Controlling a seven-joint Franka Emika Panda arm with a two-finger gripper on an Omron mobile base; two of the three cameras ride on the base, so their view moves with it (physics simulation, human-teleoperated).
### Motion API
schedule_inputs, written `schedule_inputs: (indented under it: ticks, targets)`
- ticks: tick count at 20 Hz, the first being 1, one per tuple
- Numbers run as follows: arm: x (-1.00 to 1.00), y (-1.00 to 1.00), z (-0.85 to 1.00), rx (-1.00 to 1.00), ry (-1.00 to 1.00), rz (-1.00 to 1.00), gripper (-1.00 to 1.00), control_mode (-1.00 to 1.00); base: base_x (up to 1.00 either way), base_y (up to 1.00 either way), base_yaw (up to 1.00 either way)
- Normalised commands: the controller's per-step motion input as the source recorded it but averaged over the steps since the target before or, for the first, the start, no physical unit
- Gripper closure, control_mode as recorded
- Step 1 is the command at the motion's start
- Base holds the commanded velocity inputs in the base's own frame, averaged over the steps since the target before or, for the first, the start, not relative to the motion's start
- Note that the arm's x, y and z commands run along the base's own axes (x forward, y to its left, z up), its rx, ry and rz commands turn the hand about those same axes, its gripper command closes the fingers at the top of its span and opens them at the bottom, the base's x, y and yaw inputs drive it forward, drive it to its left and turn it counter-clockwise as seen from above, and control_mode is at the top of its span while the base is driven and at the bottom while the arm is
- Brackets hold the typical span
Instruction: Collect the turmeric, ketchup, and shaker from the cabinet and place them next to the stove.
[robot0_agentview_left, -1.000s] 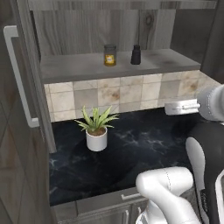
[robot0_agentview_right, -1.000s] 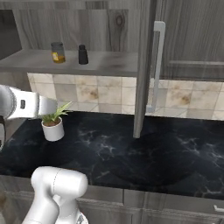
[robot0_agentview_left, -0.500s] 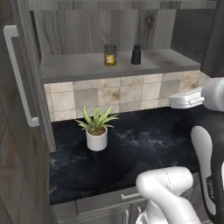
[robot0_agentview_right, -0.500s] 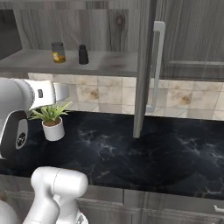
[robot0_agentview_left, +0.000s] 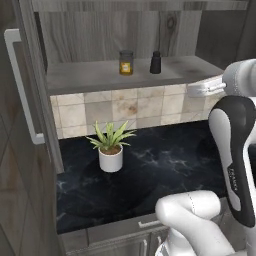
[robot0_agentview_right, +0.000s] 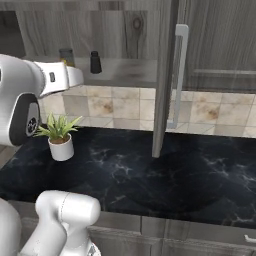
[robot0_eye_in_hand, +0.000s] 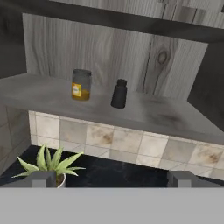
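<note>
My gripper (robot0_eye_in_hand: 111, 178) is wide open, nothing in it; fingertips (robot0_eye_in_hand: 43, 178) barely poke into the hand view. Turmeric (robot0_eye_in_hand: 81, 85) and shaker (robot0_eye_in_hand: 119, 93) stand upright, side by side but apart, on the cabinet (robot0_agentview_left: 100, 75) shelf, w/ turmeric on the left. In right base view my arm cuts off the lower part of the turmeric. Open door (robot0_agentview_right: 167, 75) juts out right of the shelf. Potted plant (robot0_agentview_left: 110, 146) on black counter (robot0_agentview_right: 165, 175) below.

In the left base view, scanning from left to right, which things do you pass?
Cabinet door handle → potted plant → turmeric → shaker → the robot's arm.
</note>
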Motion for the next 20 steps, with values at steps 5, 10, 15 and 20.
schedule_inputs:
  ticks: [5, 10, 15, 20]
  targets:
    - [0.32, 0.00, 0.12, 0.00, 0.00, 0.00, -1.00, -1.00, 0.00, 0.00, 0.00]
    - [0.38, 0.00, 0.00, -0.02, -0.02, 0.00, -1.00, -1.00, 0.00, 0.00, 0.00]
    - [0.44, 0.00, 0.00, -0.01, -0.03, 0.00, -1.00, -1.00, 0.00, 0.00, 0.00]
    - [0.06, 0.00, 0.00, 0.00, -0.04, 0.00, -1.00, -1.00, 0.00, 0.00, 0.00]
